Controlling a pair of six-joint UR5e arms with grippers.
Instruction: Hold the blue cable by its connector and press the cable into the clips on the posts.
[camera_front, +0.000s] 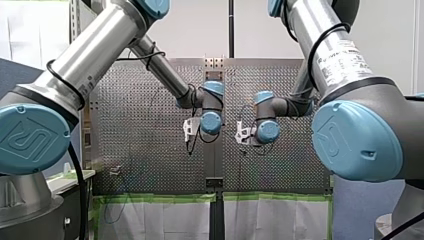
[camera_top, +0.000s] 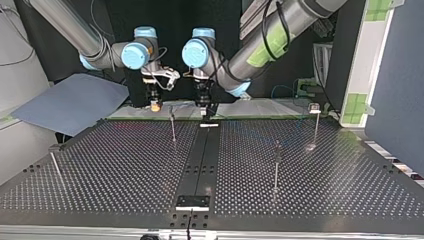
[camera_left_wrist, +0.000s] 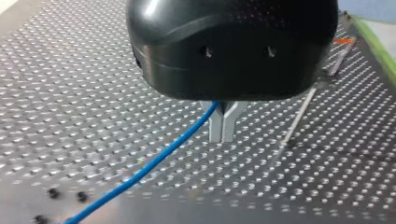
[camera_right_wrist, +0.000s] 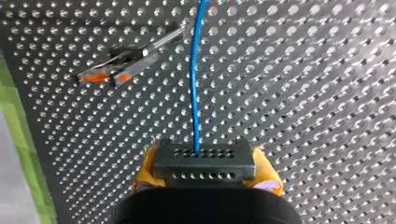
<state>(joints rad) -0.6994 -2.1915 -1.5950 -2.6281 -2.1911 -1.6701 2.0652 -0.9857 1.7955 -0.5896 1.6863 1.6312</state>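
Near posts: toward the near edge of the table (camera_top: 125, 170) in the top view, the near right post (camera_top: 276, 167) is standing right of the centre seam and the left-edge post (camera_top: 54, 165) is standing by the left edge. No cable is showing on either.
Far posts: the far middle post (camera_top: 172, 127) is rising just short of the far edge, near both grippers. The far-corner post (camera_top: 315, 120) is standing toward the far right corner.
Right gripper: my right gripper (camera_top: 156, 105) is hovering at the far edge, its yellow pads clamping the black connector (camera_right_wrist: 204, 161) from both sides.
Blue cable: the blue cable (camera_right_wrist: 194, 84) is leaving the connector and running above the table, passing just beside an orange-marked clip (camera_right_wrist: 100, 77) but not sitting in it.
Left gripper: my left gripper (camera_left_wrist: 222, 126) is hanging near the right one. Its metal fingers are meeting at the tips and the cable is entering the fork above them, seemingly caged rather than pinched.
Risk: the cable may be slipping out of that fork if it is pulled sideways, and a sideways push could be bending a thin post. The wrists are also working close enough to be risking a clash.
Views: only the wrist views are showing the cable and both grips clearly. Only the top view is showing all four posts. In the front view, the wrists are hiding the fingers.
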